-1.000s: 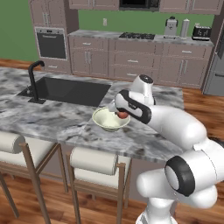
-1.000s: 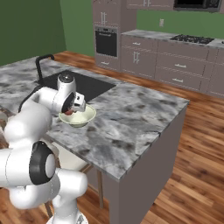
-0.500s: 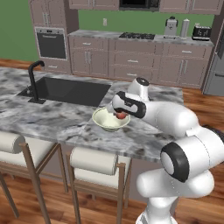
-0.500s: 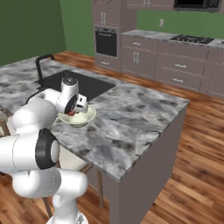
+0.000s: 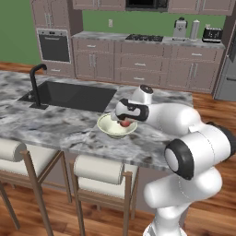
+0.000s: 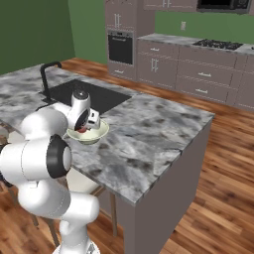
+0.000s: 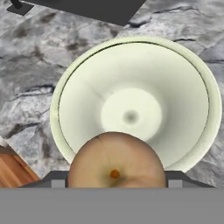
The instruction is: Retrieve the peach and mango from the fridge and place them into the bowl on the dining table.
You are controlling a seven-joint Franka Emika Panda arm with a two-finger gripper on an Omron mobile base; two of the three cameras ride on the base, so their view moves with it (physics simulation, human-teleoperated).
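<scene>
While the tool (image 5: 123, 120) hangs over the bowl (image 5: 113, 126), its fingers closed on a rounded orange-pink fruit (image 7: 116, 162) — peach or mango, I cannot tell which — the relation that matters is vertical. In the hand view the fruit sits above the near side of the bowl's empty hollow, with the rim just beneath it rather than the centre. The bowl rests on the marbled surface (image 5: 69, 131) beside the sink (image 5: 69, 96). A release here should land inside, though close to the near wall.

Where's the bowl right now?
The bowl sits on the dining table, just right of the sink, under the gripper holding a fruit.
</scene>
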